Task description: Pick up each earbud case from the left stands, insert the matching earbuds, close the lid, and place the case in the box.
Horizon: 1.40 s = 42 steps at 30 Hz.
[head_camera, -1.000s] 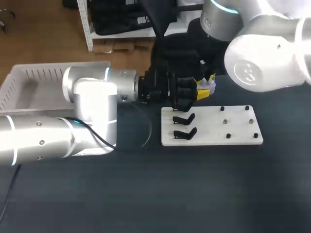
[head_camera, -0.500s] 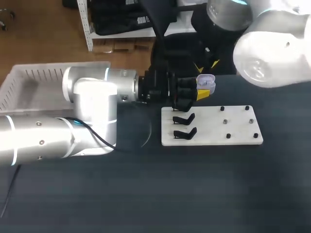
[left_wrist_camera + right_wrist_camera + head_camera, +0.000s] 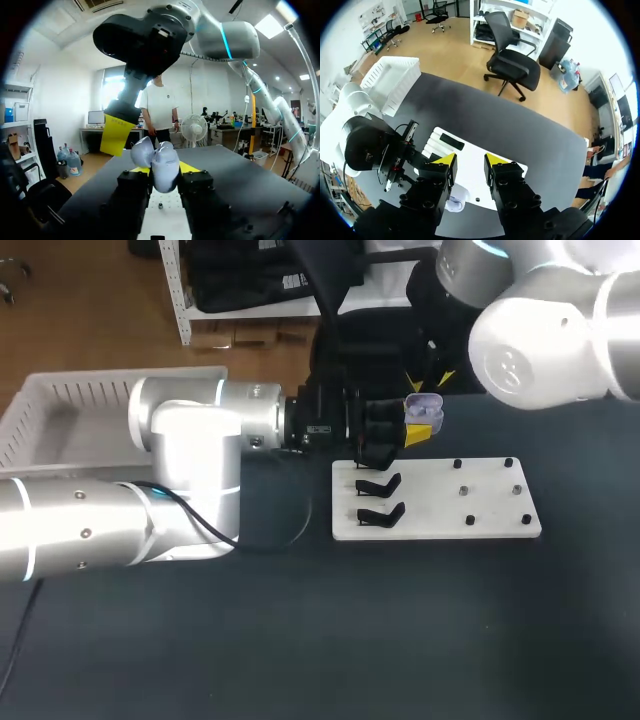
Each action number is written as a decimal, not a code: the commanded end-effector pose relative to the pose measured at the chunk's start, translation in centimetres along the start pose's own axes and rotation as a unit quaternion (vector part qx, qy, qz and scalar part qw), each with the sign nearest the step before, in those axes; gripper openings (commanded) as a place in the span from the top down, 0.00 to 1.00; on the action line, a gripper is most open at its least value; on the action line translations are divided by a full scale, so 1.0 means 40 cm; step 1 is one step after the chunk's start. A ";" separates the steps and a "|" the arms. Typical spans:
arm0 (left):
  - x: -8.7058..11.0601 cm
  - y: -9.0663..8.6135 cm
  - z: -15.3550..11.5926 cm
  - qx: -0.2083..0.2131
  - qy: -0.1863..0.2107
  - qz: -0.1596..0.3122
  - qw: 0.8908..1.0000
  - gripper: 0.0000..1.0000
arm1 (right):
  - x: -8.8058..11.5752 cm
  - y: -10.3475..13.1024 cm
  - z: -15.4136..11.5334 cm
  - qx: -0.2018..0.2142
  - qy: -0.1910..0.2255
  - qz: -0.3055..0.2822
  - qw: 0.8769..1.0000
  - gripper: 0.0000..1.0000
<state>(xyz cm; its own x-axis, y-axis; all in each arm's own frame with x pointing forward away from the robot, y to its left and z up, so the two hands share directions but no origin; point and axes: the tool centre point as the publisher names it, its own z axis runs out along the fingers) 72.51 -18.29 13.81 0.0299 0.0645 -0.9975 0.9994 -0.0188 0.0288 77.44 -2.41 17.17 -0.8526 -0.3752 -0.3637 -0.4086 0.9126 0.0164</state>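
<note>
A pale lavender earbud case with its lid up sits in my left gripper, which is shut on it just behind the white board. In the left wrist view the case stands between the yellow tips of that gripper, and a finger of my other arm hangs above it. My right gripper is open and empty, a little above the case. From the right wrist, that gripper looks down on the case. Two black stands are on the board's left part.
Several small dark pegs dot the board's right part. A white slatted box stands at the table's far left, behind my left arm, and shows in the right wrist view as well. Dark table surface lies in front of the board.
My right gripper has moved back from the case, its fingers now slightly wider apart. The left gripper and the case have stayed where they were.
</note>
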 end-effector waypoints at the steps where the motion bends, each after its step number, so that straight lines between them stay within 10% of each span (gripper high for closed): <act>1: 0.002 -0.005 0.000 -0.004 -0.002 0.002 1.000 1.00 | 0.018 0.005 0.002 0.000 0.000 0.008 1.000 0.65; 17: 0.002 -0.005 0.000 -0.004 -0.002 0.002 1.000 1.00 | 0.075 0.047 -0.026 -0.003 -0.012 0.036 0.999 0.63; 26: -0.001 -0.004 -0.010 -0.007 -0.004 0.004 1.000 1.00 | 0.105 -0.008 -0.170 0.017 -0.073 0.081 0.994 0.51; 29: -0.012 0.008 -0.054 -0.030 -0.011 0.014 0.999 1.00 | 0.133 -0.027 -0.211 0.021 -0.082 0.091 0.992 0.00; 42: -0.079 0.094 -0.444 -0.179 0.005 0.075 0.981 1.00 | 0.253 0.012 -0.229 0.030 -0.027 0.107 0.993 0.00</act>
<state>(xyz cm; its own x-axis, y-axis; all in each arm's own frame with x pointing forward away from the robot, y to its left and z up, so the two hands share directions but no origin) 78.50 -6.91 17.11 0.1627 0.0987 -0.9817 0.9682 0.1755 0.1782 66.78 -7.57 22.62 -0.9127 -0.1740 -0.3698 -0.2065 0.9772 0.0497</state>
